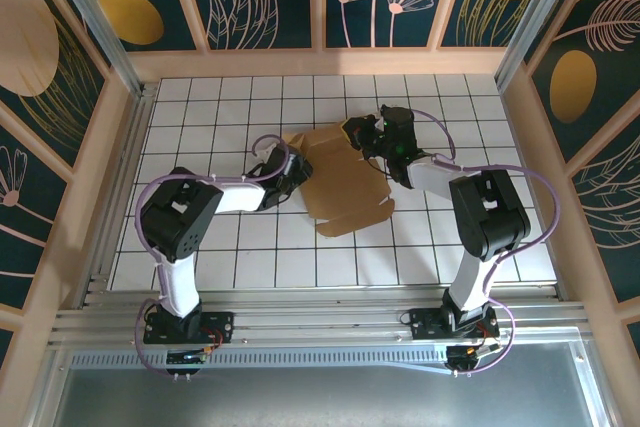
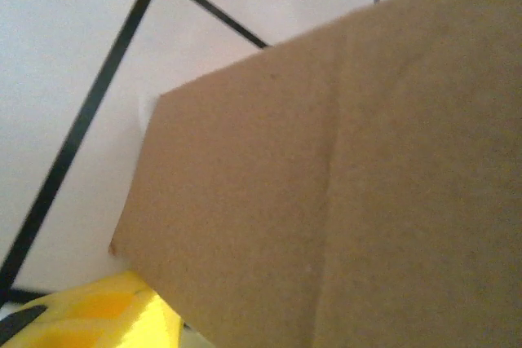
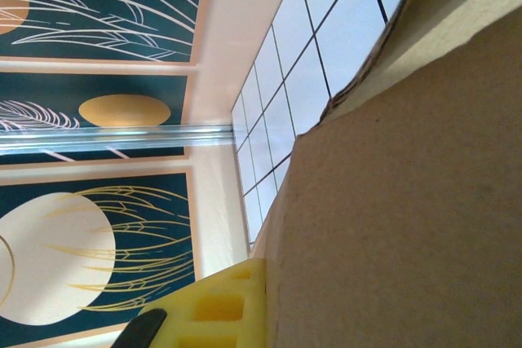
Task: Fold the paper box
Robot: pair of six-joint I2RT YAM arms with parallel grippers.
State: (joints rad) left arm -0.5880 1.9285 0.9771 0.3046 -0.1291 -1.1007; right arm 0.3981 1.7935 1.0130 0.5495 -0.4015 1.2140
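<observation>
As I judge it, the step in hand is raising the side panels of the paper box. It lies mostly flat in the middle of the tiled surface, between the two arms. To do this well, I want one claw pinning the sheet while the other turns a panel along its scored crease, not across it. A slow sweep towards the centre should let the crease bend cleanly rather than buckle the cardboard. I would also watch that the base does not slide over the smooth tiles, since nothing but the claws anchors it.

The right claw sits at the far right corner of the sheet. It is closed. In the right wrist view the paper box runs flat against the inner face of the yellow pad and hides the other finger, so I take it to be pinching a flap there. That flap seems lifted well off the tiles, though I cannot be sure.

The left claw is at the sheet's left edge, touching it or just beside it. In the left wrist view the paper box, with a crease running down it, looms close above one yellow finger. This claw stands part open, but I cannot tell whether cardboard is between its jaws.
</observation>
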